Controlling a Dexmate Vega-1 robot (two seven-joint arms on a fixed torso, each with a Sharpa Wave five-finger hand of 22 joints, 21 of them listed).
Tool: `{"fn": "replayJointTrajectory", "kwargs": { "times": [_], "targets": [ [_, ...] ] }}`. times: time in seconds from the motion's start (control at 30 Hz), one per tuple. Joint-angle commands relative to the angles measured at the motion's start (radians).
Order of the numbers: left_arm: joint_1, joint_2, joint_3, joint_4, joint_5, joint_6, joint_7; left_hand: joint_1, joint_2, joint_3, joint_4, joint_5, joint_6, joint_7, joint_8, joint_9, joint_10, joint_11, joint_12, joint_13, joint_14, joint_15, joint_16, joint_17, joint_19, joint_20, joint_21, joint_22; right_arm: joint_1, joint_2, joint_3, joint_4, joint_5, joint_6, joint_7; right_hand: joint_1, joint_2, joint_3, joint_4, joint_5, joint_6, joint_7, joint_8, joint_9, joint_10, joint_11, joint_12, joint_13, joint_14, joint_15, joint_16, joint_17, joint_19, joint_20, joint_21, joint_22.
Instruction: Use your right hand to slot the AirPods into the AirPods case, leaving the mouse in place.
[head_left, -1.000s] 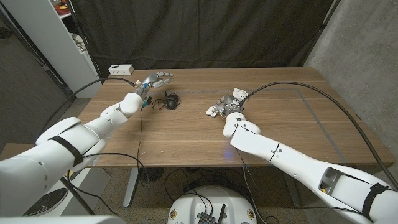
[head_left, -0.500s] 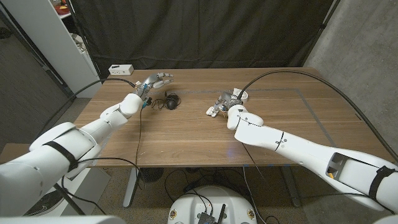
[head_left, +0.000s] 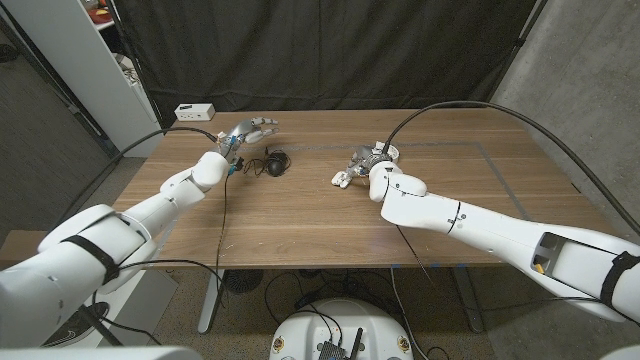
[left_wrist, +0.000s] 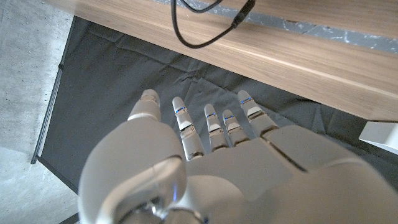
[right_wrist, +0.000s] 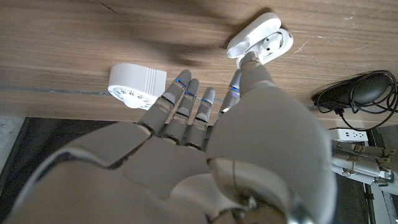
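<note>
On the wood-grain counter (head_left: 300, 215), a glossy white AirPods case (right_wrist: 260, 37) lies with its rounded lid flipped open, just beyond the right hand (right_wrist: 205, 134), whose smooth grey fingers (right_wrist: 180, 99) stretch apart, the thumb and index finger holding the case. A ribbed white round dial (right_wrist: 137, 83) sits near those fingers. Farther left, the dark, rounded mouse (head_left: 277, 160) rests with its coiled cable beside the open, empty left hand (head_left: 247, 132).
</note>
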Motion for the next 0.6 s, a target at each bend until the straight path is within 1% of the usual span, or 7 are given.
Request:
{"fn": "replayJointTrajectory", "kwargs": {
  "times": [0.03, 0.1, 0.13, 0.3, 0.37, 0.57, 0.6],
  "targets": [
    [0.019, 0.011, -0.016, -0.035, 0.007, 0.021, 0.003, 0.005, 0.006, -0.002, -0.005, -0.002, 0.002, -0.001, 0.003, 0.002, 0.003, -0.003, -0.002, 0.004, 0.008, -0.036, -0.005, 0.002, 0.002, 0.003, 0.004, 0.001, 0.039, 0.001, -0.032, 0.008, -0.026, -0.02, 0.055, -0.005, -0.003, 0.002, 0.007, -0.001, 0.004, 0.004, -0.003, 0.003, -0.014, 0.002, -0.005, 0.001, -0.013, -0.115, -0.006, -0.003, -0.006, 0.002, -0.001, 0.003],
    [0.02, 0.011, -0.017, -0.037, 0.007, 0.021, 0.001, 0.005, 0.006, -0.002, -0.005, -0.002, 0.003, 0.0, 0.004, 0.002, 0.004, -0.003, -0.002, 0.004, 0.008, -0.036, -0.005, 0.002, 0.001, 0.003, 0.004, 0.001, 0.045, 0.001, -0.037, 0.011, -0.028, -0.022, 0.063, -0.007, -0.002, 0.002, 0.008, -0.001, 0.004, 0.004, -0.004, 0.003, -0.015, -0.003, -0.006, 0.0, -0.019, -0.11, -0.009, -0.004, -0.01, 0.005, -0.002, 0.002],
    [0.022, 0.013, -0.019, -0.042, 0.008, 0.027, 0.002, 0.005, 0.006, -0.002, -0.005, -0.002, 0.003, -0.002, 0.004, 0.002, 0.003, -0.003, -0.002, 0.004, 0.008, -0.037, -0.005, 0.002, 0.0, 0.003, 0.003, 0.001, 0.048, 0.001, -0.039, 0.011, -0.029, -0.023, 0.066, -0.006, -0.001, 0.002, 0.007, 0.0, 0.004, 0.003, -0.004, 0.003, -0.015, 0.004, -0.006, 0.0, -0.024, -0.109, -0.011, -0.005, -0.009, 0.008, -0.002, 0.002],
    [0.022, 0.011, -0.02, -0.04, 0.009, 0.025, -0.001, 0.005, 0.005, -0.003, -0.005, -0.002, 0.002, -0.003, 0.003, 0.002, 0.004, -0.003, -0.002, 0.004, 0.007, -0.037, -0.005, 0.002, -0.002, 0.005, 0.003, 0.001, 0.064, 0.003, -0.05, 0.017, -0.035, -0.029, 0.084, -0.007, -0.001, 0.001, 0.008, 0.0, 0.005, 0.004, -0.005, 0.002, -0.023, 0.01, -0.01, -0.002, -0.031, -0.101, -0.014, -0.006, -0.013, 0.013, -0.003, 0.002],
    [0.023, 0.011, -0.021, -0.038, 0.009, 0.023, -0.001, 0.005, 0.005, -0.003, -0.005, -0.002, -0.001, -0.003, 0.002, 0.002, 0.002, -0.002, -0.003, 0.004, 0.006, -0.036, -0.005, 0.002, -0.003, 0.006, 0.002, 0.001, 0.073, 0.004, -0.056, 0.023, -0.036, -0.03, 0.094, -0.008, 0.0, 0.0, 0.008, 0.0, 0.004, 0.003, -0.006, 0.002, -0.027, 0.005, -0.012, -0.002, -0.036, -0.095, -0.016, -0.007, -0.013, 0.015, -0.003, 0.002],
    [0.032, 0.015, -0.026, -0.055, 0.01, 0.035, 0.002, 0.005, 0.004, -0.004, -0.006, -0.002, 0.001, -0.001, 0.003, 0.002, 0.001, -0.001, -0.003, 0.004, 0.007, -0.037, -0.005, 0.002, -0.004, 0.004, 0.002, 0.001, 0.1, 0.006, -0.079, 0.039, -0.042, -0.034, 0.125, -0.011, 0.002, -0.001, 0.01, 0.0, 0.004, 0.003, -0.008, 0.001, -0.031, 0.013, -0.014, -0.004, -0.053, -0.085, -0.023, -0.009, -0.014, 0.019, -0.004, 0.002],
    [0.033, 0.015, -0.027, -0.054, 0.01, 0.033, 0.002, 0.005, 0.004, -0.004, -0.006, -0.002, 0.003, -0.002, 0.004, 0.002, 0.002, -0.003, -0.003, 0.004, 0.006, -0.038, -0.005, 0.002, -0.003, 0.004, 0.002, 0.001, 0.104, 0.006, -0.08, 0.041, -0.041, -0.032, 0.131, -0.012, 0.003, -0.001, 0.011, 0.0, 0.005, 0.004, -0.008, 0.001, -0.034, 0.009, -0.015, -0.004, -0.06, -0.084, -0.025, -0.009, -0.014, 0.019, -0.004, 0.001]
  ]
}}
